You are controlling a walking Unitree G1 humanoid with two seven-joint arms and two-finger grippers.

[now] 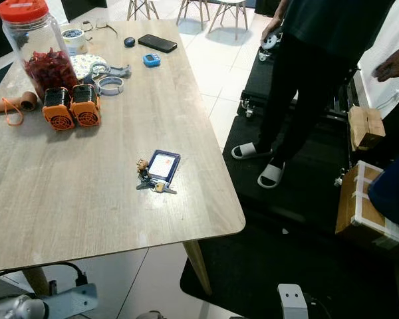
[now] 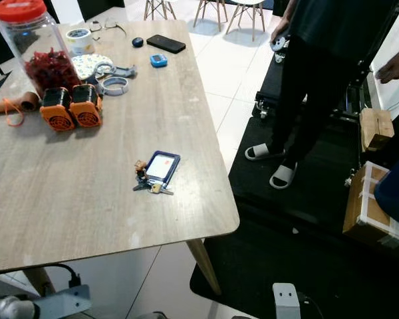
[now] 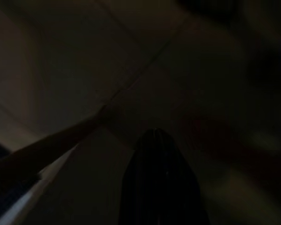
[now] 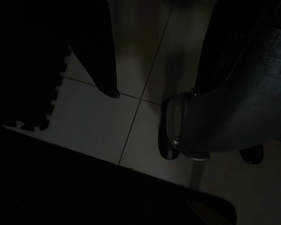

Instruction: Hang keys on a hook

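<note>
A bunch of keys (image 1: 151,183) with a blue card holder (image 1: 163,165) lies flat on the wooden table (image 1: 86,212), toward its front right corner. Both silver arms hang low below the table's front edge, far from the keys: the left arm (image 1: 46,304) at the lower left, the right arm (image 1: 292,300) at the bottom right. In the dark right wrist view, my right gripper (image 4: 154,93) is open, with floor tiles showing between its two black fingers (image 4: 105,65). The left gripper (image 3: 159,183) is one dark shape over dim floor.
At the table's far end stand a red-lidded jar (image 1: 40,46), two orange spools (image 1: 72,106), tape rings, a phone (image 1: 157,43) and small items. A person (image 1: 312,80) in sandals stands on the black mat (image 1: 299,199) to the right, near cardboard boxes (image 1: 369,206).
</note>
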